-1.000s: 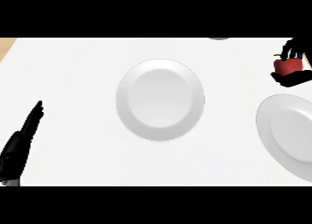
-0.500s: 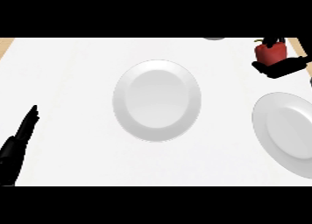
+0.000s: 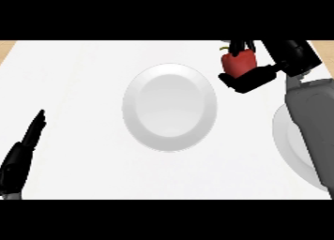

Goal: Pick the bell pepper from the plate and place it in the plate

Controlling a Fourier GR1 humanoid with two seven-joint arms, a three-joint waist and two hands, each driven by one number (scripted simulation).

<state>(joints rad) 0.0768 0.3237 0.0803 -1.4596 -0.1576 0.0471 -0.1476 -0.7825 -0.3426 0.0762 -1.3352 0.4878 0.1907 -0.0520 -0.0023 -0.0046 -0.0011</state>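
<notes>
Leftmost, the left hand (image 3: 21, 157) shows near the lower left edge of the white counter (image 3: 79, 84), fingers straight and released, resting with nothing in it and well apart from everything else. Moving right, the middle plate (image 3: 170, 107) lies bare on the counter, with open surface all round its rim. Further right, the right hand (image 3: 256, 75) is clenched round the red bell pepper (image 3: 238, 62), which is lifted off the counter and sits just beyond the middle plate's upper right rim, between that plate and the right plate (image 3: 291, 140). That right plate is half hidden under the grey right forearm (image 3: 319, 122) at the view's right edge. By my judgement the step in hand is the carry toward the middle plate, the pick being done. To do it well, the hand should travel leftward and down the view at height, keeping the pepper above the rim until it hangs over the plate's flat centre, then lower and let go only once it touches. Room is plentiful to the left; the tight spots are the counter's far edge just behind the hand and the forearm's sweep over the right plate.
</notes>
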